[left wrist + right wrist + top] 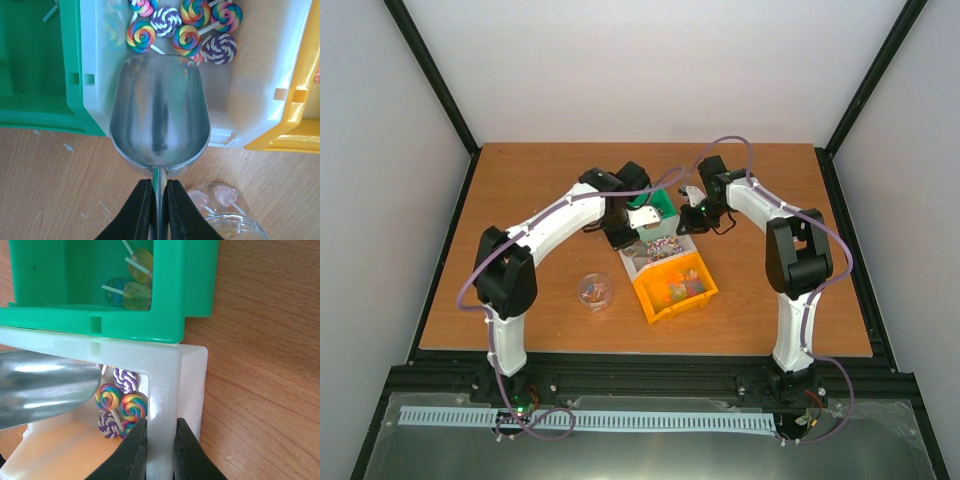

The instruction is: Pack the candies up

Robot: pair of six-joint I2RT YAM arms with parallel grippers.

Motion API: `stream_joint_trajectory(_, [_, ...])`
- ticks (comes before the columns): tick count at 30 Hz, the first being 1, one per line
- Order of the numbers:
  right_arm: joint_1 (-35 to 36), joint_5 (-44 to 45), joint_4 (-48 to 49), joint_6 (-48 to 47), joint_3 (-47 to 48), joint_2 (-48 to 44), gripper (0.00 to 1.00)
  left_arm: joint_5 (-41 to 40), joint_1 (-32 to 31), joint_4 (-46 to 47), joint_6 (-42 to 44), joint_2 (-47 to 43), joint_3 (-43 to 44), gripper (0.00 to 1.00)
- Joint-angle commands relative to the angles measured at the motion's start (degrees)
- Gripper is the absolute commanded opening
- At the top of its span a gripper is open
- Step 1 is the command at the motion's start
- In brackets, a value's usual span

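Early stage, likely. Left claw (159, 187) pinching empty scoop (159, 115) before candies (185, 39); right claw (160, 427) clamping white bin (165, 385) wall; jar (227, 220) scarcely filled.

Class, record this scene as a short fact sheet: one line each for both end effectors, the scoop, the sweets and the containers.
Left end effector: shut on the handle of the metal scoop
Right end effector: clamped on a wall of the white bin
Scoop: empty, bowl over the white bin, mouth towards the swirl lollipops
Green bin: a few translucent lollipops
Clear jar: beside the bins, a few sweets inside
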Motion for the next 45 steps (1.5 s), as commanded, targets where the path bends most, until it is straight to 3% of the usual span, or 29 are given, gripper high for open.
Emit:
stream_joint_trajectory(1, [0.9,-1.5,-0.2,0.1,1.2,1.7,0.03,3.7,-0.6,11.1,-1.8,-0.5,-2.7,0.01])
stream_joint_trajectory(13, [0.7,0.3,0.1,1.0,1.3,1.9,0.03,6.2,1.3,14.1,-1.5,-7.7,-7.0,0.01])
stream_joint_trajectory(24, [0.5,0.8,0.4,1.2,1.0,2.0,0.03,8.3,3.8,16.7,4.1,-18.1,-18.4,0.01])
stream_joint_trajectory(30, [0.5,0.6,0.5,1.2,1.0,1.9,0.03,7.2,3.4,11.1,6.0,-15.1,-15.0,0.01])
stream_joint_trajectory(39, [0.5,0.2,0.5,1.4,1.1,2.1,0.03,0.5,1.5,10.7,5.0,-8.3,-12.4,0.01])
stream_joint_trajectory(45, [0.6,-0.7,0.5,1.1,0.9,2.3,0.03,0.8,1.1,10.6,3.1,-4.7,-10.2,0.01])
